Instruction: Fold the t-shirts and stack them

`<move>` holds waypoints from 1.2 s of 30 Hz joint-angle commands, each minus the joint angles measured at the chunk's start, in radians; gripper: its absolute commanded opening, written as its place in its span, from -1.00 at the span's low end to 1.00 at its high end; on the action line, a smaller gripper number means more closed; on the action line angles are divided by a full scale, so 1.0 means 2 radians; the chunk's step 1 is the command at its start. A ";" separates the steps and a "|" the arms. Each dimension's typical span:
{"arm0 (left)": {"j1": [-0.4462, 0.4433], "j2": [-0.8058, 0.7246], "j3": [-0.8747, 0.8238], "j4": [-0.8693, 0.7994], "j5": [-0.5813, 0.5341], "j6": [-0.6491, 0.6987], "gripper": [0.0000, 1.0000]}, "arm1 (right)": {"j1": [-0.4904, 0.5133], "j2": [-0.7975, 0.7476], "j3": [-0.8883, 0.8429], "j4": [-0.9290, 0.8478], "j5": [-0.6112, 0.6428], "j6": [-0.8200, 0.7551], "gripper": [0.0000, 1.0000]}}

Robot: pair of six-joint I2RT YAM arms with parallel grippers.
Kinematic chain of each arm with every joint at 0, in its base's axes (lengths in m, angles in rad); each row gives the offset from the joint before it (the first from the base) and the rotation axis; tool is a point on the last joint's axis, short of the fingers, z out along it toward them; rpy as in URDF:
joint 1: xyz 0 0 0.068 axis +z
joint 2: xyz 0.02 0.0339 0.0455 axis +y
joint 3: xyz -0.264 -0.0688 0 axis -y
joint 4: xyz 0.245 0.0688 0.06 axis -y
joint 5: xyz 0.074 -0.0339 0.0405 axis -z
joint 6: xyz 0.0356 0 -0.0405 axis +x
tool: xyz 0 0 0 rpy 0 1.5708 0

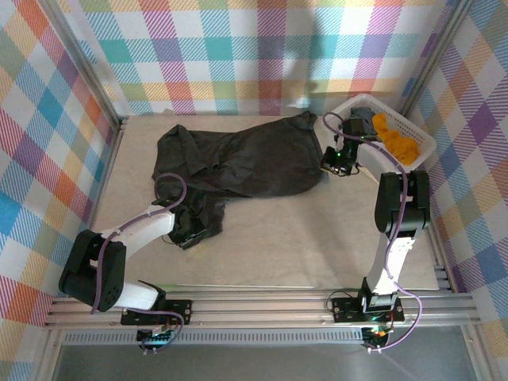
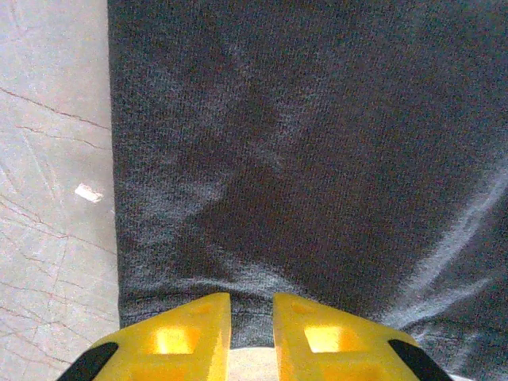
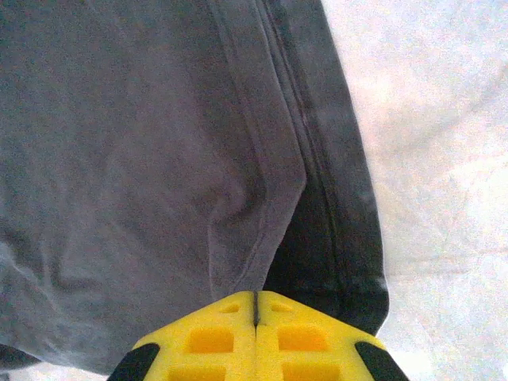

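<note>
subject: black t-shirt (image 1: 246, 159), lying crumpled and unfolded across the far middle of the table (image 1: 317, 246). its bulk is spread from the left toward the right, with a bunched portion trailing toward the near left.

left gripper (image 1: 193, 232) sits on that near-left bunched portion. on the left wrist camera, left gripper (image 2: 252, 317) has its yellow fingers (image 2: 178, 337) a narrow slit apart, tips at the hem of the black t-shirt (image 2: 317, 159). whether cloth is pinched between them cannot be determined. bare table (image 2: 48, 198) shows to the left of the cloth's straight edge, with a small white fleck (image 2: 88, 192) on it.

right gripper (image 1: 337, 163) is at the right-hand edge of the shirt, just beside the basket (image 1: 423, 141). on the right wrist camera, right gripper (image 3: 255, 305) has its fingers (image 3: 210, 341) pressed together with no gap, and a fold of the black t-shirt (image 3: 119, 159) runs straight into the tips: clamped on the cloth. a stitched hem runs along the garment's right side, with table (image 3: 444, 119) beyond it.

basket stands in the far right corner. orange t-shirt (image 1: 397, 141) lies loose inside it; grey t-shirt (image 1: 363, 113) lies at its far end, partly hidden by the right arm's cable.
</note>
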 commanded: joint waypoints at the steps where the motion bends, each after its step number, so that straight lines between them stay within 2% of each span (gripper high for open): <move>1: -0.004 -0.011 0.005 -0.014 -0.011 0.004 -0.57 | -0.003 0.018 0.029 -0.015 0.012 0.013 -1.00; 17: -0.004 -0.010 0.012 -0.021 -0.023 0.007 -0.58 | -0.003 0.086 0.115 -0.057 0.079 0.020 -1.00; 28: -0.003 -0.015 0.011 -0.027 -0.039 0.005 -0.58 | -0.003 0.112 0.183 -0.065 0.080 0.032 -1.00; 36: -0.001 -0.021 0.024 -0.043 -0.052 0.008 -0.58 | 0.005 0.167 0.245 -0.090 0.087 0.027 -1.00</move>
